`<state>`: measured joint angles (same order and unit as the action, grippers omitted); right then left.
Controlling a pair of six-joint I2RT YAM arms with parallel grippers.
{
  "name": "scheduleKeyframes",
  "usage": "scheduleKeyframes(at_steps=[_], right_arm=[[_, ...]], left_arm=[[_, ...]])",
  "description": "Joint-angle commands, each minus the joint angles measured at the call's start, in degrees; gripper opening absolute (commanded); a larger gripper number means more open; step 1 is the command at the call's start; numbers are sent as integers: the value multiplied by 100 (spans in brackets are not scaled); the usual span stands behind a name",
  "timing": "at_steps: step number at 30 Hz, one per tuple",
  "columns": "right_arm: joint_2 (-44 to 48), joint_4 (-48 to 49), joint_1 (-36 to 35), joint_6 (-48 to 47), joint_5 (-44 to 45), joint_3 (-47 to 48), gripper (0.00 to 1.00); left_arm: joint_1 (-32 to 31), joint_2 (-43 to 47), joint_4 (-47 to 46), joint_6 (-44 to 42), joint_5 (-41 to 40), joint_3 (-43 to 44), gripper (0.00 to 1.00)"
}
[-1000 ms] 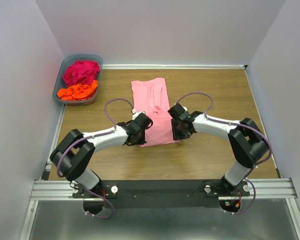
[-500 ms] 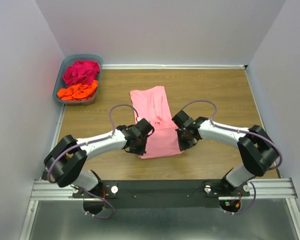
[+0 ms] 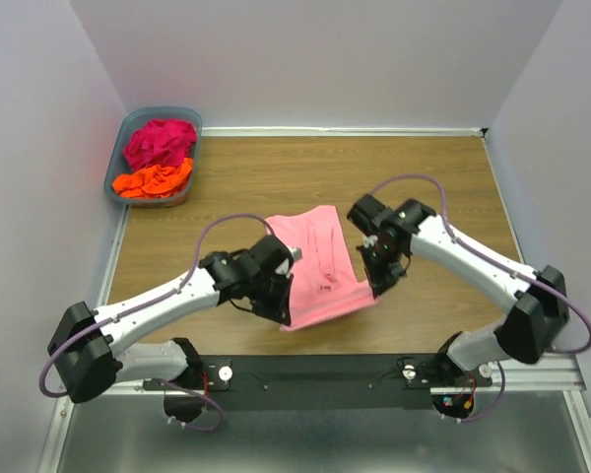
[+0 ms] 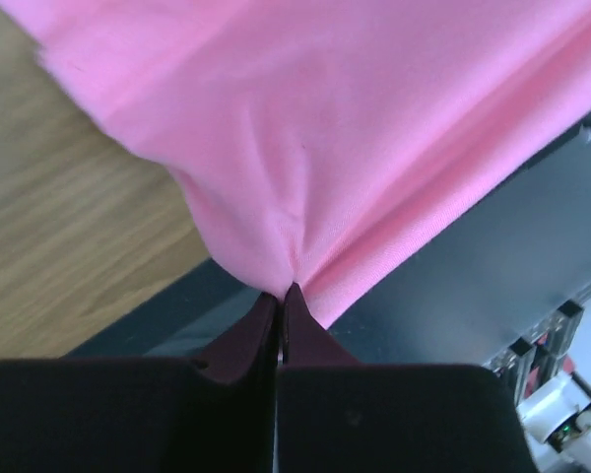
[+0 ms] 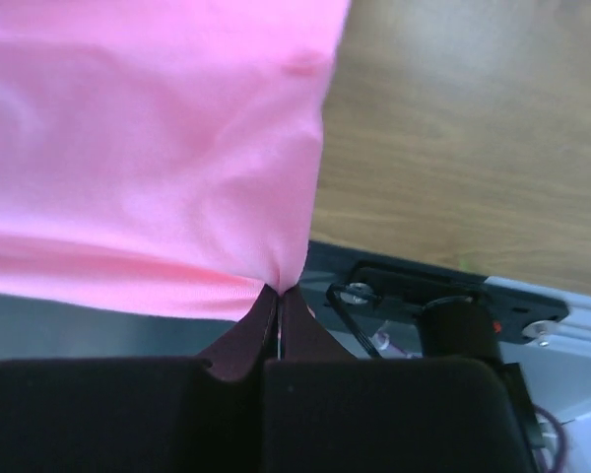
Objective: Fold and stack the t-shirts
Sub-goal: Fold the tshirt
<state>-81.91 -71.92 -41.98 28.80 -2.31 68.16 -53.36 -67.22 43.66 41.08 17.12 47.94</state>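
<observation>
Pink t-shirt (image 3: 320,271) at near-centre of the table (image 3: 453,197). Its near hem hangs between left gripper (image 3: 280,309) and right gripper (image 3: 376,292), and the far end looks to trail on the wood.

Left wrist: fingertips (image 4: 248,340) clamped on one hem corner, cloth puckering.

Right wrist: pads (image 5: 238,350) pinched tight on the other corner.

Light, limp, sags between the grips. Hold by the corners and keep it taut.

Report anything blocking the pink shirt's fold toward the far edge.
Nothing visible does. The left gripper and right gripper pinch the pink shirt at its near corners; the table beyond is bare wood, the basket off left.
</observation>
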Motion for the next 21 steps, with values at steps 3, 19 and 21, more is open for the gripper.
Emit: scheduleKeyframes(at_steps=[3, 19, 21], right_arm=[[-1150, -639, 190, -734, 1153, 1856, 1], [-3242, 38, 796, -1552, 820, 4117, 1], [-3366, 82, 858, -1605, 811, 4258, 1]], left_arm=[[1431, -256, 372, -1013, -77, 531, 5], [2910, -1715, -797, -1910, -16, 1437, 5], [3033, -1934, -868, -1990, -34, 1472, 5]])
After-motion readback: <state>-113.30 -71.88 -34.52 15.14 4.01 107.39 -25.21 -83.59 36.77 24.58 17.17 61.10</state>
